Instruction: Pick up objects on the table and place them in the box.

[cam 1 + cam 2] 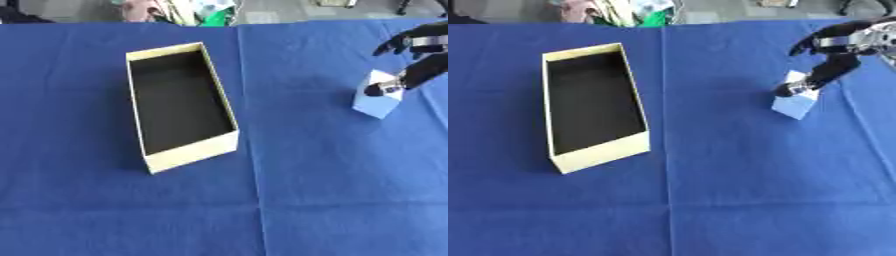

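At 2 o'clock on the bench (332, 200), the right hand (837, 52) hovers over a white block (795, 102) with open fingers (802, 86); the open box (592, 105) lies at 9 o'clock

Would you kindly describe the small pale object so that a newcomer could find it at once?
Start at the open cream box with the dark inside, on the blue tablecloth. Look across to the table's right side, where the black right robot hand reaches in. Under its fingers lies the small white block, the only loose pale thing on the cloth.
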Controlling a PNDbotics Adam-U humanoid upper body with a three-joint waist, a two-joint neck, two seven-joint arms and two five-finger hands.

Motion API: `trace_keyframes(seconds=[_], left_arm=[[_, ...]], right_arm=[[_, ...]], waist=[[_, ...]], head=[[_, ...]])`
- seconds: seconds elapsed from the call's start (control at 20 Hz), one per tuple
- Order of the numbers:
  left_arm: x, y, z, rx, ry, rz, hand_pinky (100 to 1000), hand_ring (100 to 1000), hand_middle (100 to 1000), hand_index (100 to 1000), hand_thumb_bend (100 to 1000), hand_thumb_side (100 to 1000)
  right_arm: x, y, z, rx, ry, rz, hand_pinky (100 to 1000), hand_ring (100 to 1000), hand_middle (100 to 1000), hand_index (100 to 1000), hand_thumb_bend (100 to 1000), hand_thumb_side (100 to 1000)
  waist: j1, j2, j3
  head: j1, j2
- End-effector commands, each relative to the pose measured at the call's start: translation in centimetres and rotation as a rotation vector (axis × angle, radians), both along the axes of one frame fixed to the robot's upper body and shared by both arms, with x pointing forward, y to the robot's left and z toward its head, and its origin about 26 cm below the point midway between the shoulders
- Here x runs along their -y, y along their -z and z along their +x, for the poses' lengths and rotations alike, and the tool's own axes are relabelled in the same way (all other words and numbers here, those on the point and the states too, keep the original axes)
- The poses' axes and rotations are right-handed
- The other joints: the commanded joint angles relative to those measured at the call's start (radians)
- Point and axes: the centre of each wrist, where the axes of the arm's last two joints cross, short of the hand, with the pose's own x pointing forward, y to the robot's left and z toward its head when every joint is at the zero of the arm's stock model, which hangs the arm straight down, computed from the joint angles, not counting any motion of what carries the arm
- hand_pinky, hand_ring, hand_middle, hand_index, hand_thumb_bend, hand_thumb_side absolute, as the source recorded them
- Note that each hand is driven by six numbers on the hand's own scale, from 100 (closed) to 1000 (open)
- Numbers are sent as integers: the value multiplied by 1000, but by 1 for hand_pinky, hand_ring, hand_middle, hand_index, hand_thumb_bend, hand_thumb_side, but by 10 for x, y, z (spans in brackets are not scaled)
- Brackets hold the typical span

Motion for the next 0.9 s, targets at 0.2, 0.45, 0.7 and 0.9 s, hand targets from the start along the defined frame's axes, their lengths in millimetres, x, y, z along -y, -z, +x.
trace_keyframes(seconds=[0.2,0.45,0.7,0.9], left_arm=[[-2,-7,-3,24,2,20,471,686,636,728,100,695],[-1,-6,-3,20,8,15,471,688,637,728,100,697],[-1,-5,-4,18,10,14,471,689,637,727,100,698],[0,-5,-4,17,12,12,471,690,638,727,100,699]], right_arm=[[11,-9,-2,73,72,-73,817,955,966,1000,535,722],[16,2,8,121,102,-112,811,952,964,1000,533,727],[23,11,15,107,122,-123,811,953,965,1000,536,714],[26,14,17,72,122,-123,813,954,967,1000,534,699]], waist=[[5,-13,4],[9,-8,9],[12,-3,18],[10,1,21]], head=[[-1,-8],[-6,-10],[-9,-10],[-9,-7]])
